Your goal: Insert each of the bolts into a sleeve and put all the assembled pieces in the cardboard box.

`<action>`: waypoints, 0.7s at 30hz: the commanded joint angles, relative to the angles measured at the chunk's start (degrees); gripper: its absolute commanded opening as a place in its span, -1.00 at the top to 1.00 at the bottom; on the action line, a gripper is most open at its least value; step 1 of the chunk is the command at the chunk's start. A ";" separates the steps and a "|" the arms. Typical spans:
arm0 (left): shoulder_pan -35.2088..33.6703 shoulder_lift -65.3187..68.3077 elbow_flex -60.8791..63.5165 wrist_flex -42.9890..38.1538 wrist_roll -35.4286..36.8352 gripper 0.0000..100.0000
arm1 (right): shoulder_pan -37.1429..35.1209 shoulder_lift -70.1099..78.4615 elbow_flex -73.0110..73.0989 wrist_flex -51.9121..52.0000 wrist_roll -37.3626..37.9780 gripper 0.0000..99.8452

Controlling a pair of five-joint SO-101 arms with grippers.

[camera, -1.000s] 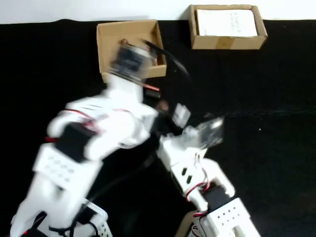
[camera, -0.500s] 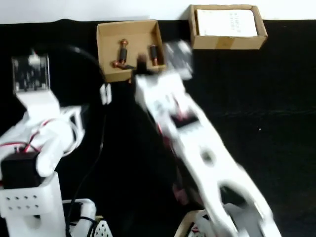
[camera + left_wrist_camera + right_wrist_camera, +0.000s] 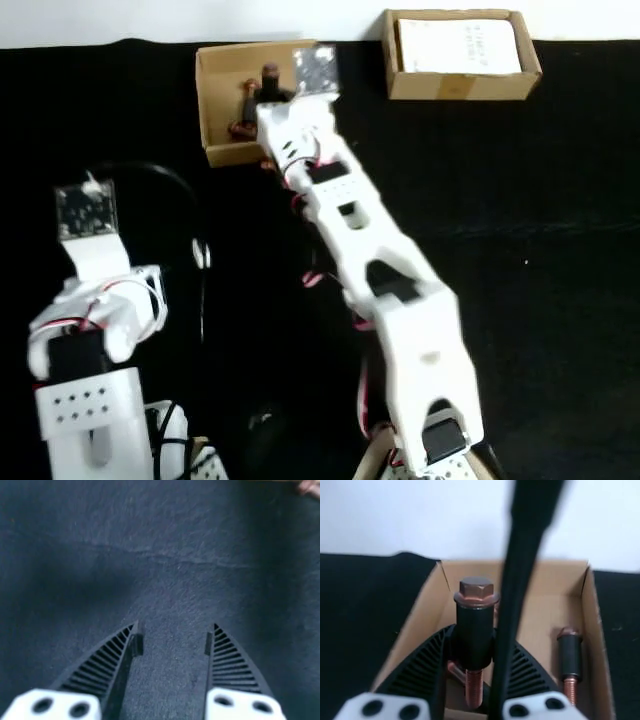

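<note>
Right pincer [image 3: 476, 642] with sleeved bolt [image 3: 474, 622] now over the cardboard box [image 3: 225, 153], left arm [image 3: 100, 265] back beside its base.

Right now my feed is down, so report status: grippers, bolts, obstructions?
Right gripper shut on copper bolt in black sleeve, over brown cardboard box. Left gripper open, empty, above black cloth. No obstruction seen.

In front of me lay a counter [image 3: 560, 330] covered edge to edge in black cloth [image 3: 165, 595]. A faint crease [image 3: 165, 560] ran across the cloth. At the counter's far side, toward the right, sat a small open cardboard box [image 3: 462, 86] holding a white printed sheet [image 3: 460, 45] that lay flat inside. Behind the counter rose a plain white wall [image 3: 100, 20].
</note>
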 commanded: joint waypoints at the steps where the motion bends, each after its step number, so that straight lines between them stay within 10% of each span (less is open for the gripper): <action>1: -2.15 -0.92 1.45 -2.64 -0.18 0.59 | 0.57 7.43 -13.67 -1.71 0.70 0.98; 21: -3.12 -0.66 1.63 -2.11 -0.18 0.58 | 0.92 24.31 -38.20 12.26 0.62 0.63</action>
